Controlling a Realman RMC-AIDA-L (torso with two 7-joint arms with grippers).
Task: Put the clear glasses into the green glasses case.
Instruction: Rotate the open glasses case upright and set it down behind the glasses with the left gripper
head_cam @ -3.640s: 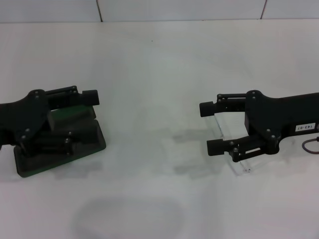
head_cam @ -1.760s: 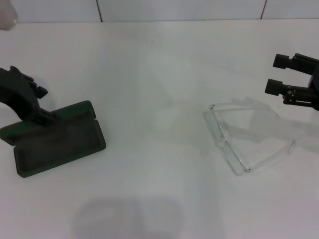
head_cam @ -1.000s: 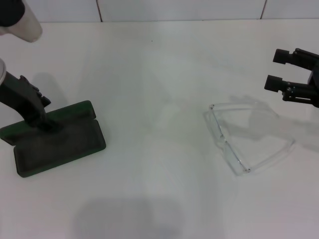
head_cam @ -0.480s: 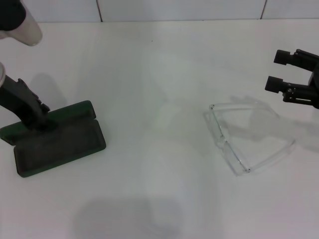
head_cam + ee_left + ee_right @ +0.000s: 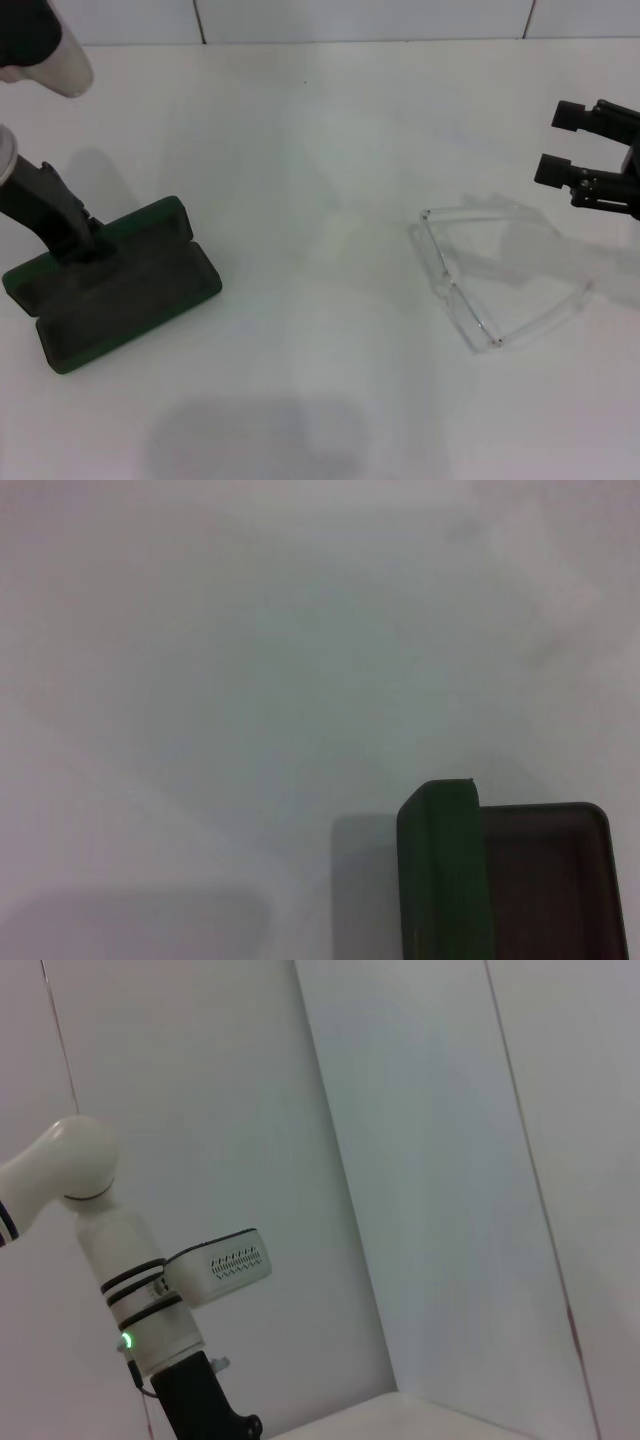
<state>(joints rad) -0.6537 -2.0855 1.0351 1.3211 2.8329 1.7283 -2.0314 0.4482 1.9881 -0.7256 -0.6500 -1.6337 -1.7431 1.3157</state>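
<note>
You are looking at a robot test cell in a laboratory setting. A plain white bench (image 5: 320, 120) is filling the head view, with pale wall panels (image 5: 360, 20) running along its far edge. In the right wrist view, bare white walls (image 5: 420, 1160) are meeting at a corner, and a white jointed robot arm (image 5: 110, 1260) is showing a lit green indicator.

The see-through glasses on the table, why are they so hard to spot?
In the head view the clear glasses show only as faint edges and pale shadows on the white table; the green glasses case stands out darkly. The left wrist view shows only the case, soft-edged.
</note>
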